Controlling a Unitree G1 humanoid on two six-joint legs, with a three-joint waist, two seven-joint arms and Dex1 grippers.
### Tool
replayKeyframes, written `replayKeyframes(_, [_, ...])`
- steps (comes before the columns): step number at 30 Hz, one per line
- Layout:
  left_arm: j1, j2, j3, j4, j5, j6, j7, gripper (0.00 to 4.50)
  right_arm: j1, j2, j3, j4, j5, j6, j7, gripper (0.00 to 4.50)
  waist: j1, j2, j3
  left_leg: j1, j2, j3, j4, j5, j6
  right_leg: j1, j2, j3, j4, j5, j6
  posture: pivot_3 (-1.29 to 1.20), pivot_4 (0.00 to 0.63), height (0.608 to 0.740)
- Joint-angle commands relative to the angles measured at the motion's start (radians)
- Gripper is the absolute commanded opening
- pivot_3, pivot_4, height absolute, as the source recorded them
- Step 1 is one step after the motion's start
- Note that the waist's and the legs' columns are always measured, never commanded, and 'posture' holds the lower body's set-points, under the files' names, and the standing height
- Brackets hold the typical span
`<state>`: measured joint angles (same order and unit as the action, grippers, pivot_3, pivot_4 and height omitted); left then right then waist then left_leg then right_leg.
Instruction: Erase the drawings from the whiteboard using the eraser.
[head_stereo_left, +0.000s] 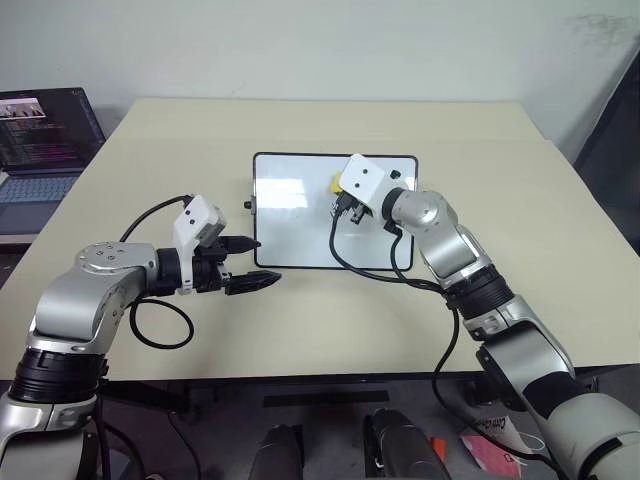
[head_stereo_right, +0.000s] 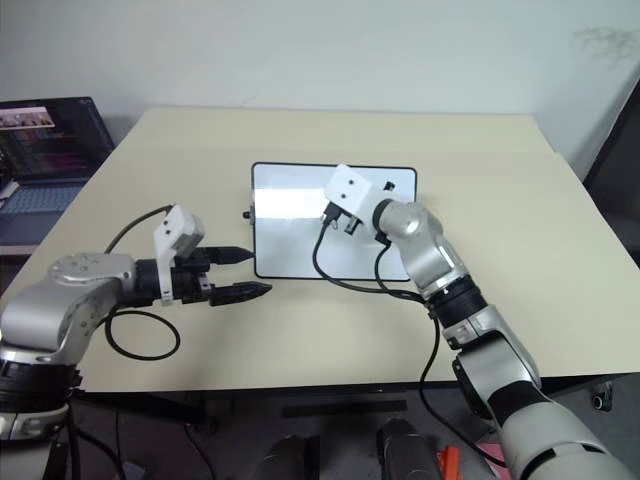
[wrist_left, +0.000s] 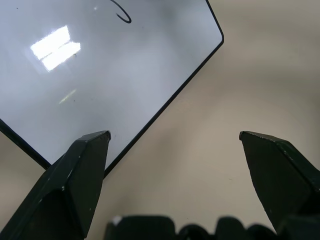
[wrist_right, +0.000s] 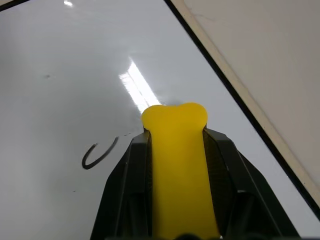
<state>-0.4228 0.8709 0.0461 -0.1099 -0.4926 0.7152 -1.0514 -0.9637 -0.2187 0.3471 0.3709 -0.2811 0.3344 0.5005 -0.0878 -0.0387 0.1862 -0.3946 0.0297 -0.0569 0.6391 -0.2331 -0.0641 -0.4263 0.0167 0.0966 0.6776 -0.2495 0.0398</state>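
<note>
i see my right claw (wrist_right: 175, 145) clamped tight on the yellow eraser (wrist_right: 177, 165), squeezing it at the waist, over the whiteboard (head_stereo_left: 290, 215) at centre frame on the counter (head_stereo_left: 520, 230). one curved stroke of the drawings (wrist_right: 99, 153) sits beside the eraser. my left claw (head_stereo_left: 252, 262) hangs wide open and empty at the whiteboard's lower-left corner.

one whiteboard (head_stereo_left: 300, 215), one eraser (wrist_right: 177, 165), one laptop (head_stereo_left: 40, 150)

Eraser (wrist_right: 178, 170): lower part hidden between right gripper's (wrist_right: 175, 137) fingers; laptop (head_stereo_left: 45, 150) beyond whiteboard (head_stereo_left: 300, 215): cropped at edge, screen text illegible.
</note>
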Motion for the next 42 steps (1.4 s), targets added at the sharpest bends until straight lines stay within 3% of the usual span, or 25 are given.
replayKeyframes(1, [-0.013, 0.009, 0.024, -0.021, -0.011, -0.003, -0.002, 4.5, 0.056, -0.019, 0.01, 0.005, -0.01, 0.016, 0.021, 1.12, 0.0, 0.0, 0.0, 0.0, 0.0, 0.0, 0.0, 0.0, 0.0, 0.0, 0.0, 0.0, 0.0, 0.0, 0.0, 0.0, 0.15, 0.74])
replayKeyframes(10, [-0.016, 0.009, 0.023, -0.019, -0.01, -0.004, -0.005, 4.5, 0.184, -0.052, 0.078, -0.048, -0.041, 0.054, 0.086, 1.12, 0.0, 0.0, 0.0, 0.01, 0.0, 0.001, 0.003, 0.0, 0.0, 0.008, 0.0, 0.001, 0.001, -0.003, -0.005, 0.0, 0.15, 0.74])
replayKeyframes(18, [-0.023, 0.01, 0.02, -0.011, -0.006, -0.006, -0.01, 4.5, 0.135, -0.049, 0.058, -0.098, -0.037, 0.054, 0.087, 1.12, -0.001, 0.0, 0.0, 0.012, 0.0, 0.002, 0.004, 0.0, 0.0, 0.01, 0.0, 0.003, 0.0, -0.003, -0.005, 0.0, 0.15, 0.74])
replayKeyframes(29, [-0.022, 0.006, 0.014, -0.007, -0.002, -0.012, -0.013, 4.5, -0.003, 0.021, -0.028, -0.135, 0.014, 0.068, 0.036, 1.11, 0.001, 0.0, 0.001, -0.009, 0.0, 0.001, 0.0, 0.0, -0.001, -0.011, 0.0, 0.001, 0.001, 0.0, 0.0, 0.0, 0.15, 0.74])
replayKeyframes(35, [-0.026, 0.003, 0.012, -0.007, -0.001, -0.015, -0.013, 4.5, 0.069, 0.009, 0.021, -0.087, -0.004, 0.055, 0.054, 1.11, 0.002, 0.0, 0.0, -0.011, 0.0, 0.001, -0.008, 0.0, -0.001, -0.015, -0.001, 0.0, -0.002, 0.002, -0.005, 0.0, 0.15, 0.74])
replayKeyframes(42, [-0.021, 0.006, 0.018, -0.01, -0.004, -0.014, -0.013, 4.5, 0.168, -0.039, 0.076, -0.1, -0.022, 0.078, 0.107, 1.11, 0.001, -0.001, 0.0, -0.003, 0.0, 0.001, -0.007, 0.0, 0.0, -0.008, 0.0, 0.0, 0.001, -0.001, -0.001, 0.0, 0.15, 0.74])
